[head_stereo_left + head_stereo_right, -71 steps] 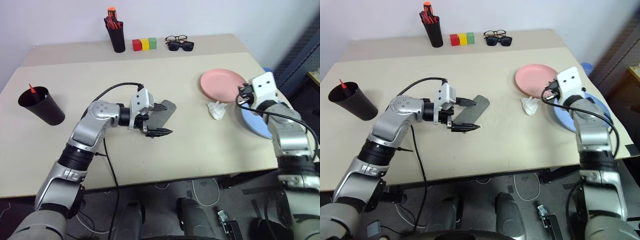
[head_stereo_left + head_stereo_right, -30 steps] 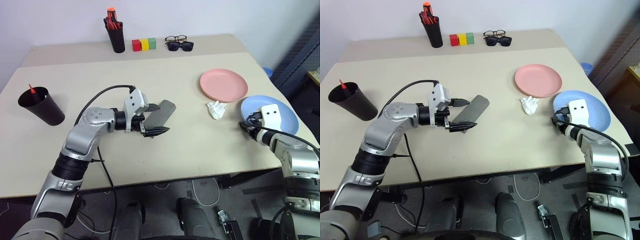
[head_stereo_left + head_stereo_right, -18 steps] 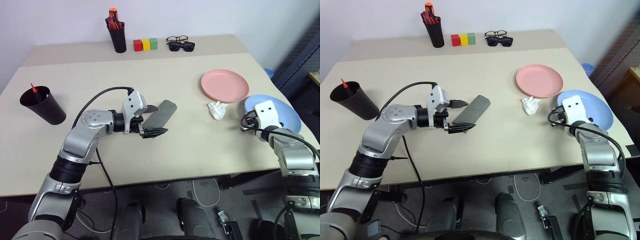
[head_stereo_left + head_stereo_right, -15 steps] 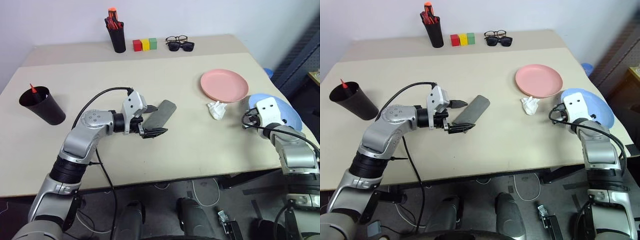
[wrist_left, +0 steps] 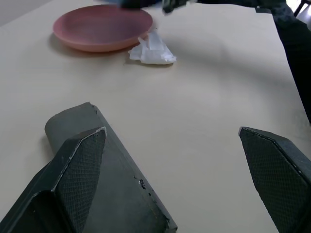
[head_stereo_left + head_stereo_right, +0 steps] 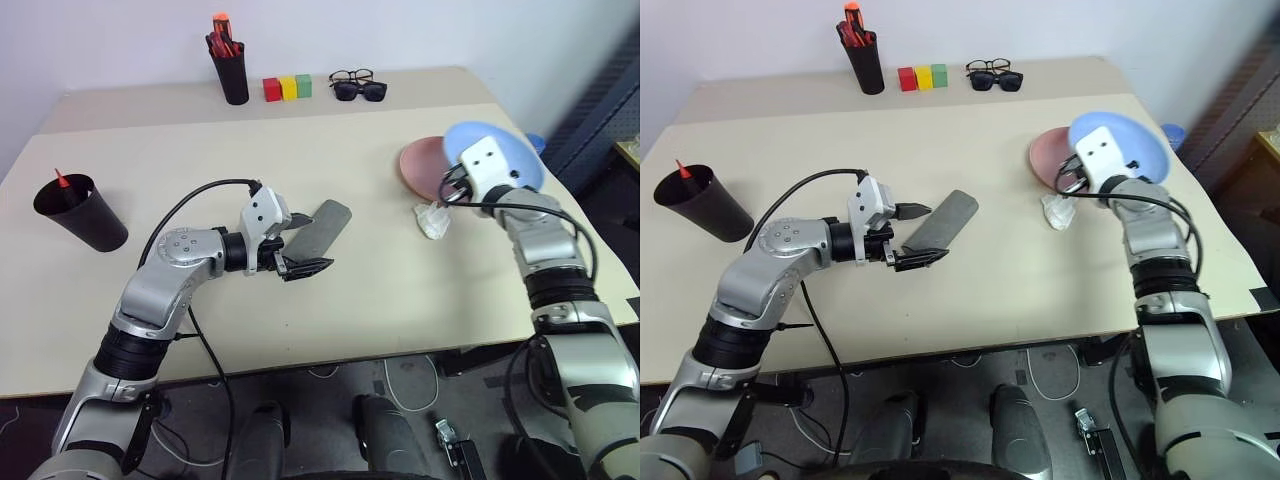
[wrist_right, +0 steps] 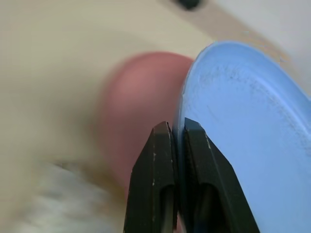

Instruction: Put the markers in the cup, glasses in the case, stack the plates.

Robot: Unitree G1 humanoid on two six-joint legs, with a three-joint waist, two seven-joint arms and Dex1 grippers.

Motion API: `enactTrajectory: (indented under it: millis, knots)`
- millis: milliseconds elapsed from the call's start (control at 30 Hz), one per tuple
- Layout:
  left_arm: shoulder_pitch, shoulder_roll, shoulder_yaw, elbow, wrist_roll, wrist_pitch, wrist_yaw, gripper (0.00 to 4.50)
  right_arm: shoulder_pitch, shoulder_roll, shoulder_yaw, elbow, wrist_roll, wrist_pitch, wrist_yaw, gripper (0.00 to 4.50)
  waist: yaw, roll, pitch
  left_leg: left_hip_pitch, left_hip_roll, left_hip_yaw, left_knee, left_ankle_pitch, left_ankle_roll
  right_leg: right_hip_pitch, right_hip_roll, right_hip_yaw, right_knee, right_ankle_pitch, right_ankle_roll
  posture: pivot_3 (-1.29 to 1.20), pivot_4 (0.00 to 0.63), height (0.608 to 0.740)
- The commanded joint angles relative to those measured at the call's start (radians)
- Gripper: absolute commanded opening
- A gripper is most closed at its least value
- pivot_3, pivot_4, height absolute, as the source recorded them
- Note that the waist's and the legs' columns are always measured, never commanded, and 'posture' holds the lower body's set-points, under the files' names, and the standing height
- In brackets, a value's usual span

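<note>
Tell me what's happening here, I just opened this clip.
The right hand is shut on the rim of the blue plate and holds it tilted in the air over the pink plate, which lies on the table. The left hand is open above one end of the grey case.

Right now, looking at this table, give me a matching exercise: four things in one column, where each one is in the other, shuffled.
Things:
1. blue plate
2. pink plate
3. grey case
4. black cup

Places:
A. lying below the open left pincer's fingers
B. standing at the table's left edge, a red-tipped marker inside
C. pinched by the rim in the right pincer, lifted and tilted
D. flat on the table beside a crumpled white tissue

Pairs: 1-C, 2-D, 3-A, 4-B
</note>
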Motion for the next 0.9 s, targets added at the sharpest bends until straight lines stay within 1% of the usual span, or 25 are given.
enactTrajectory:
  millis: [33,100,200,233,333,367,467,533,600,733,833,900]
  knots:
    - [0.011,0.016,0.037,-0.059,-0.018,0.017,0.021,4.5,-0.072,0.014,0.0,0.09,-0.012,-0.108,0.014,0.04,0.002,0.0,0.0,0.0,0.0,0.0,0.0,0.0,0.0,0.0,0.0,0.0,0.0,0.0,0.0,0.0,0.15,0.74]
    - [0.036,0.028,0.052,-0.091,-0.026,0.035,0.037,4.5,-0.111,0.043,0.018,0.159,-0.024,-0.144,0.024,0.04,0.0,0.0,0.0,0.0,0.0,0.0,0.0,0.0,0.0,0.0,0.0,0.0,0.0,0.0,0.0,0.0,0.15,0.74]
    - [0.055,0.035,0.067,-0.118,-0.036,0.056,0.056,4.5,-0.15,0.056,0.032,0.233,-0.051,-0.188,0.02,1.02,-0.001,0.0,0.0,0.0,0.0,0.0,0.0,0.0,0.0,0.0,0.0,0.0,0.0,0.0,0.0,0.0,0.15,0.74]
    - [0.058,0.037,0.069,-0.123,-0.04,0.061,0.061,4.5,-0.159,0.057,0.033,0.249,-0.055,-0.197,0.018,1.46,-0.002,0.0,0.0,0.0,0.0,0.0,0.0,0.0,0.0,0.0,0.0,0.0,0.0,0.0,0.0,0.0,0.15,0.74]
    - [0.065,0.039,0.075,-0.133,-0.047,0.071,0.071,4.5,-0.179,0.056,0.026,0.267,-0.062,-0.228,-0.007,3.04,0.0,0.0,0.0,0.0,0.0,0.0,0.001,0.0,0.0,0.0,0.0,0.0,0.001,0.0,0.0,0.0,0.15,0.74]
    - [0.067,0.038,0.074,-0.134,-0.047,0.072,0.074,4.5,-0.181,0.052,0.011,0.252,-0.051,-0.224,-0.009,3.5,-0.001,0.0,0.0,0.0,0.0,0.0,0.001,0.0,0.0,0.0,0.0,0.0,0.001,0.0,0.0,0.0,0.15,0.74]
    - [0.068,0.034,0.067,-0.132,-0.05,0.07,0.079,4.5,-0.162,0.036,-0.054,0.163,0.022,-0.138,0.026,3.5,0.0,0.0,0.0,0.0,0.0,0.0,0.001,0.0,0.0,0.0,0.0,0.0,0.001,0.0,0.0,0.0,0.15,0.74]
    - [0.065,0.032,0.063,-0.128,-0.054,0.07,0.081,4.5,-0.118,0.02,-0.109,0.047,0.096,-0.017,0.073,3.5,0.0,0.0,0.0,0.0,0.0,0.0,0.001,0.0,0.0,0.0,0.0,0.0,0.001,0.0,0.0,0.0,0.15,0.74]
    - [0.061,0.032,0.058,-0.118,-0.056,0.065,0.081,4.5,-0.028,-0.009,-0.163,-0.137,0.179,0.165,0.125,3.5,0.006,0.0,0.0,0.0,0.0,-0.001,0.0,0.0,0.0,0.0,0.0,0.0,0.001,0.0,0.0,0.0,0.15,0.74]
    - [0.051,0.029,0.049,-0.098,-0.057,0.056,0.072,4.5,0.139,-0.044,-0.219,-0.425,0.282,0.435,0.153,3.5,0.008,0.0,0.0,0.0,0.0,-0.002,0.0,0.0,0.0,0.001,0.0,-0.001,0.001,0.0,0.0,0.0,0.15,0.74]
    - [0.041,0.027,0.042,-0.082,-0.055,0.048,0.064,4.5,0.238,-0.035,-0.252,-0.538,0.353,0.588,0.157,3.5,0.001,0.0,0.0,0.0,0.0,-0.001,0.001,0.0,0.0,0.0,0.0,-0.001,0.002,0.0,0.0,0.0,0.15,0.74]
    - [0.035,0.025,0.041,-0.076,-0.053,0.046,0.059,4.5,0.272,-0.025,-0.256,-0.57,0.382,0.642,0.159,3.5,-0.003,0.0,0.0,0.001,0.0,0.0,0.002,0.0,0.0,0.0,0.0,0.0,0.003,0.0,0.0,0.0,0.15,0.74]
